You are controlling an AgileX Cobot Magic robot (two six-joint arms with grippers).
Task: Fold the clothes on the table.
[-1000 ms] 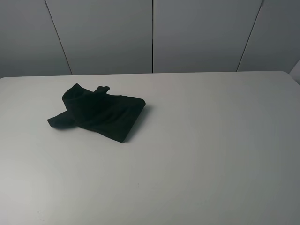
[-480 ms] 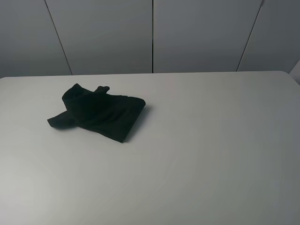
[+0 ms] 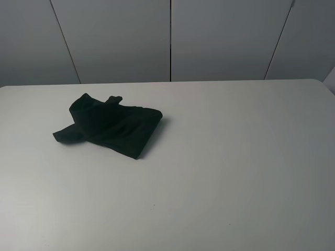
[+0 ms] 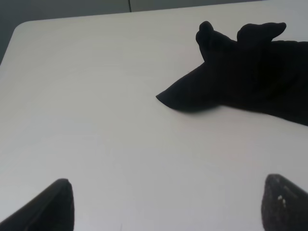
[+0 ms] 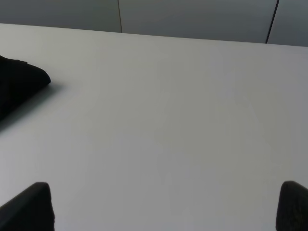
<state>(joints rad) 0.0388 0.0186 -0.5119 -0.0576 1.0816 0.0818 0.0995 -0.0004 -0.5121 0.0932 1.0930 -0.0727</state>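
The clothes (image 3: 107, 126) lie as a rumpled black heap on the white table (image 3: 220, 157), left of centre in the exterior view; no print shows. No arm appears in the exterior view. In the left wrist view the clothes (image 4: 245, 72) lie ahead of my left gripper (image 4: 166, 204), whose fingertips (image 4: 53, 204) stand wide apart over bare table, so it is open and apart from the cloth. In the right wrist view my right gripper (image 5: 166, 207) is open too, with only a corner of the clothes (image 5: 19, 84) showing far off to one side.
Grey wall panels (image 3: 170, 39) rise behind the table's far edge. The table's rounded corner (image 4: 21, 26) shows in the left wrist view. A large stretch of bare tabletop (image 3: 246, 172) lies right of the clothes.
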